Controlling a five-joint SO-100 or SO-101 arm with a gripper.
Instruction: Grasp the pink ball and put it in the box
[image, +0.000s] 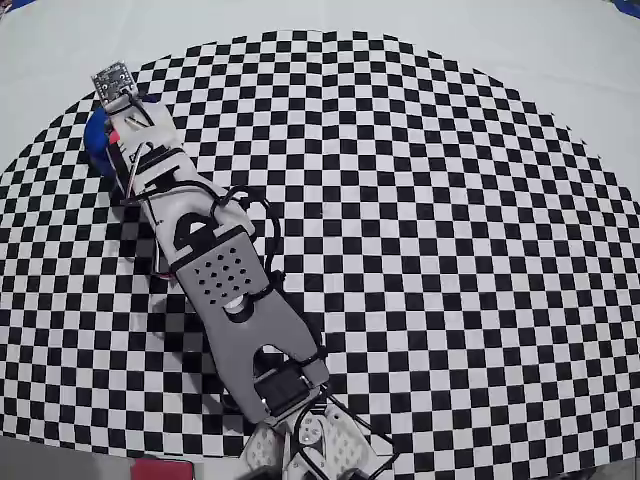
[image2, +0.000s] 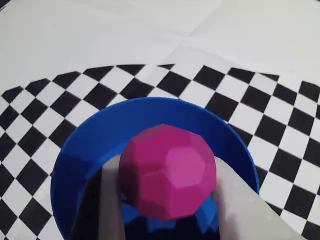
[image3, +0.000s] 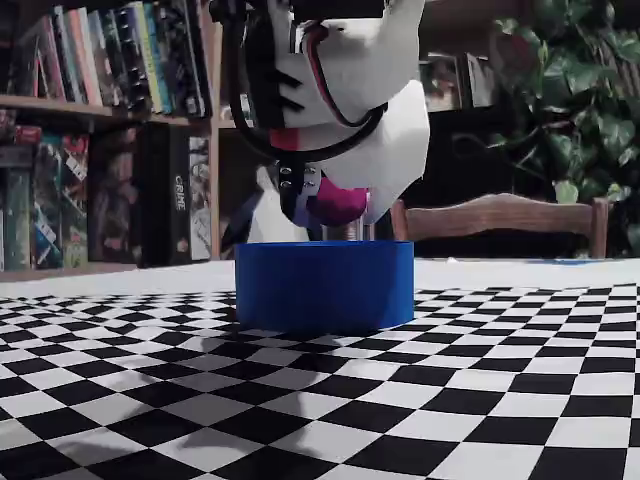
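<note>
Gripper (image2: 167, 200) clamped on the pink ball (image2: 167, 172): magenta, faceted, matte, pinched between pale fingers (image2: 111, 200). Ball held just above the box (image2: 150, 117), a round blue low-walled cup directly beneath the claw.

From above, the arm covers most of the box (image: 96, 140), and only a blue sliver shows beside the tool (image: 118, 128); the pink ball cannot be seen there. In the wrist view, the tool's fingers (image2: 112, 210) are blurry and cut off at the bottom edge. The pink ball (image2: 167, 172) hides part of the box's floor.
</note>
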